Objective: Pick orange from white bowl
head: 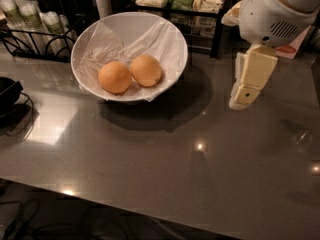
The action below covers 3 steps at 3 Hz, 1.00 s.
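Observation:
The white bowl [172, 39], lined with crinkled white paper, stands on the grey table at the upper left. Two round fruits lie side by side in it. The orange [146, 70] is the paler, yellowish one on the right. The deeper orange fruit [115, 77] touches it on the left. My gripper [244, 95] hangs from the white arm at the upper right. It points down well above the table, to the right of the bowl and apart from it. Nothing shows in it.
A black wire rack with cups [30, 19] stands behind the bowl at the left. A black shelf with packets [190, 1] runs along the back. A dark object [7, 91] sits at the left edge. The table's front edge [150, 211] runs across the bottom.

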Tool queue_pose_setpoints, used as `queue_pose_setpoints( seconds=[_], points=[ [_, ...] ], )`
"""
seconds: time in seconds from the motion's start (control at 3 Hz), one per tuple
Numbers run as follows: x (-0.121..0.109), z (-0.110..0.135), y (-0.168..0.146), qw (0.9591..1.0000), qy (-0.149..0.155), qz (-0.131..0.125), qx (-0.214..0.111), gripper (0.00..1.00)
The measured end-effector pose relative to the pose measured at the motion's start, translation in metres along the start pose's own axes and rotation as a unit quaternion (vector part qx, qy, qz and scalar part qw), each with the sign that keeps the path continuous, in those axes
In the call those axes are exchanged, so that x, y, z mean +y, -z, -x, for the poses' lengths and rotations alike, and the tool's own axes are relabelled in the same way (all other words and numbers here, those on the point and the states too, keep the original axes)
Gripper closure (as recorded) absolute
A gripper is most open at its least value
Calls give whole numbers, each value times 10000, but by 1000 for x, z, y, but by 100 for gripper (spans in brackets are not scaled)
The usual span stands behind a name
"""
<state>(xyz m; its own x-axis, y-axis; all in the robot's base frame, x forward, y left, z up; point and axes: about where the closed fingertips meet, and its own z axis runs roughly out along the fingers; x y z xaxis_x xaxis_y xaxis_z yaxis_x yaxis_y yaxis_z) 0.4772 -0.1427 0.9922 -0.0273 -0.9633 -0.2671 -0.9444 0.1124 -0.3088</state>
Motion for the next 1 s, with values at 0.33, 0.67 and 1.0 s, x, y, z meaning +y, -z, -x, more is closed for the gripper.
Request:
queue_pose_setpoints(
  seconds=[0.33, 0.67, 1.0],
  points=[
    [-9, 23, -7, 9995, 125, -70, -297, 0],
    [-9, 24, -7, 9994, 127, -70, -300, 0],
    [-22, 39, -18, 9984, 295, -68, -481, 0]
  ],
)
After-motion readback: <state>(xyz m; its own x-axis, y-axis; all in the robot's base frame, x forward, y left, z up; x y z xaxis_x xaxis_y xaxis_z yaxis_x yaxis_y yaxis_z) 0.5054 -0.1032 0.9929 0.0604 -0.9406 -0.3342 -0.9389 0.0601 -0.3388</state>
